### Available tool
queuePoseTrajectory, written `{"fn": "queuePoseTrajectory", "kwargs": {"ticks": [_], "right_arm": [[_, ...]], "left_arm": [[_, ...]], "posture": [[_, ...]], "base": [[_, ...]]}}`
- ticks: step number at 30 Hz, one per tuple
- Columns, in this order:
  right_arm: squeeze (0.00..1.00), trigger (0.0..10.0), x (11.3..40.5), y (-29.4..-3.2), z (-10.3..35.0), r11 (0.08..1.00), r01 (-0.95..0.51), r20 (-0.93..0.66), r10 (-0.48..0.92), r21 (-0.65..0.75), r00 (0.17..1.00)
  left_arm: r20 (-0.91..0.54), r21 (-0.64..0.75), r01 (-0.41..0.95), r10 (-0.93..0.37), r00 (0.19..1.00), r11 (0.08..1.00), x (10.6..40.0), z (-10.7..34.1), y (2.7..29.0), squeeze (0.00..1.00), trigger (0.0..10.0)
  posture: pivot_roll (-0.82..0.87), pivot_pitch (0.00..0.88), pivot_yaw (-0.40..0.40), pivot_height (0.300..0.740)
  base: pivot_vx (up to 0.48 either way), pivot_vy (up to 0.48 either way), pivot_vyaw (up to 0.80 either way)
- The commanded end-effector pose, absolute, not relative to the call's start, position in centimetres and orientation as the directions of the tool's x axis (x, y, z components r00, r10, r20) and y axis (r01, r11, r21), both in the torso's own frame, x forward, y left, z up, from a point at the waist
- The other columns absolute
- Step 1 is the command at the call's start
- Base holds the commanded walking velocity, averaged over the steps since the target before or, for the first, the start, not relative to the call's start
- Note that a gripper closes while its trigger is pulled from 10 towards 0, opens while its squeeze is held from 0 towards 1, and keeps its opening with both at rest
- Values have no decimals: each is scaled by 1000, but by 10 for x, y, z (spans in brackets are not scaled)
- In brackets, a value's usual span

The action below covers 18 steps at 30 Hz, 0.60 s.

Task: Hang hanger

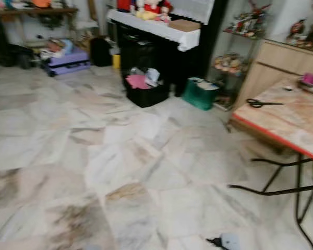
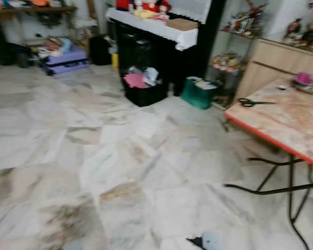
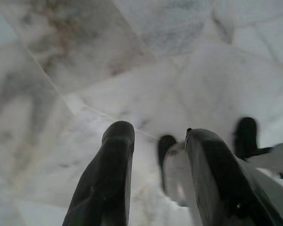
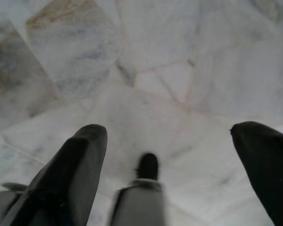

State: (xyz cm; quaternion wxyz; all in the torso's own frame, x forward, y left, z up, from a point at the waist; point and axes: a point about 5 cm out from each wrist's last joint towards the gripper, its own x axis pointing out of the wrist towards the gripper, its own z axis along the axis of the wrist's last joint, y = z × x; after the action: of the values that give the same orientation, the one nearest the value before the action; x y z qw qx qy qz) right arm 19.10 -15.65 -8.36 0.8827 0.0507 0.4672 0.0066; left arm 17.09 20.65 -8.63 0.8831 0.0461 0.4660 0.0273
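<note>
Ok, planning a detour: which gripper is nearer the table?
Right, probably. The table stands to the robot's right; right gripper and left gripper both hang over floor, apart from it.

Marble floor [image 2: 120, 156]; scissors [image 2: 253, 102] on red-edged folding table [image 2: 287, 125]; black bin [image 2: 144, 94] beyond.

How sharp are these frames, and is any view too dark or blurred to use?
Eye views: evenly lit and soft with motion blur; the scissors on the table and the black bin stay recognisable. Left wrist view: bright, the left claw and marble floor out of focus. Right wrist view: likewise bright and blurred, the right claw open wide over the floor.
</note>
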Motion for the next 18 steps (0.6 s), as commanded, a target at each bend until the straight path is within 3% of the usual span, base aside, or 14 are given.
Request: {"fn": "queuePoseTrajectory", "kwargs": {"ticks": [1, 8, 13, 18], "right_arm": [[0, 10000, 189, -166, -84, 995, 64, -826, 24, 73, 564], [0, 10000, 186, -185, -83, 996, 60, -822, 14, 59, 569], [0, 10000, 172, -229, -81, 995, 97, -825, -29, 31, 564], [0, 10000, 164, -245, -80, 994, 106, -833, -48, 13, 551]], "left_arm": [[-813, 93, 7, 72, 578, 996, 177, -85, 199, 0, 10000], [-801, 95, 12, 70, 595, 995, 181, -83, 198, 0, 10000], [-797, 92, 8, 69, 600, 996, 182, -82, 196, 0, 10000], [-796, 91, 7, 68, 602, 996, 183, -82, 196, 0, 10000]], "posture": [[212, 0, -42, 740], [212, 0, -44, 740], [211, 0, -44, 740], [211, 0, -44, 740]], "base": [[0, 0, 0], [0, -334, 0], [0, -480, 0], [0, -480, 0]]}}
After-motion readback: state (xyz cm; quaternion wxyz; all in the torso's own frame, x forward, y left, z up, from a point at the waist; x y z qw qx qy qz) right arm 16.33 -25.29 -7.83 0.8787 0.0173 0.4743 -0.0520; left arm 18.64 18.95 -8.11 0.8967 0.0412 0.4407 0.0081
